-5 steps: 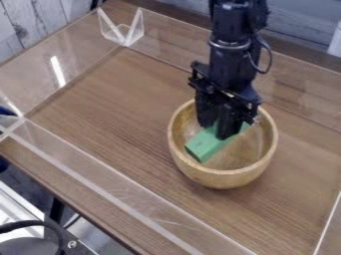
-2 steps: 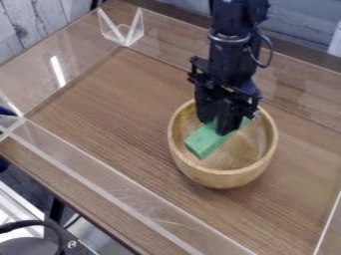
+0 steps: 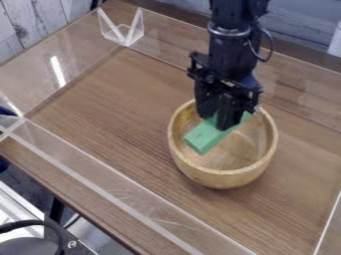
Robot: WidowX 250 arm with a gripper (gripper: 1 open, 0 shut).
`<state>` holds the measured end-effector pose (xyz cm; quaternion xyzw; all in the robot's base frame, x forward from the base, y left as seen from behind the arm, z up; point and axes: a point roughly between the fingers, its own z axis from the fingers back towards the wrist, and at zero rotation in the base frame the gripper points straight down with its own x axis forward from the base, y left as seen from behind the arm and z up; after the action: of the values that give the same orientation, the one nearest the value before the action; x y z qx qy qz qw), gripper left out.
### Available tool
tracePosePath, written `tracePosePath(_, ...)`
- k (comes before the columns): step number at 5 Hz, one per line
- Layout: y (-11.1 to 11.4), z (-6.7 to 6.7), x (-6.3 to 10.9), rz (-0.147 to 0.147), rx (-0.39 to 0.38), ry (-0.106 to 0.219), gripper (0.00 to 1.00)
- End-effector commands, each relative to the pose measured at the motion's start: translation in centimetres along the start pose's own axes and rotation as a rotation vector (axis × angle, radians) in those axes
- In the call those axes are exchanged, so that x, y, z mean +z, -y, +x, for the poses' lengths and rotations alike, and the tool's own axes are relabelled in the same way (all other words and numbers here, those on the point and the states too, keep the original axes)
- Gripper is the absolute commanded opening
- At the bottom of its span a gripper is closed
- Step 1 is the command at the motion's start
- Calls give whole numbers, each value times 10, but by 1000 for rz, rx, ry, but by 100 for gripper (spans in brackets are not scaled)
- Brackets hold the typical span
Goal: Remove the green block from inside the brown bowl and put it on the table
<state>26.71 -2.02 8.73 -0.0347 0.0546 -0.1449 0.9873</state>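
The brown bowl (image 3: 222,151) sits on the table (image 3: 120,110), right of centre. Over it hangs my black gripper (image 3: 224,120), its fingers pointing down and shut on the middle of the green block (image 3: 208,133). The block is tilted, its lower end hanging inside the bowl just above the bottom. Its upper end sticks out past the fingers, to the right.
Low clear acrylic walls (image 3: 80,159) edge the tabletop, with a clear corner bracket (image 3: 123,28) at the back left. Bare wood lies to the left and in front of the bowl. Dark cables (image 3: 34,239) show at the bottom left, off the table.
The gripper has risen a little with the green block in it; the block now hangs higher inside the bowl. The bowl has not moved.
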Motion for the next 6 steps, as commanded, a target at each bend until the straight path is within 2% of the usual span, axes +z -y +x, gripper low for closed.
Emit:
tracePosePath(1, -5, 8, 32, 21, 12, 101, 0)
tracePosePath(2, -8, 9, 41, 24, 24, 116, 0)
tracePosePath(3, -23, 12, 56, 30, 63, 148, 0)
tracePosePath(4, -34, -5, 58, 38, 102, 143, 0)
tracePosePath(5, -61, -22, 57, 41, 174, 136, 0)
tracePosePath(6, -90, -45, 48, 42, 235, 128, 0)
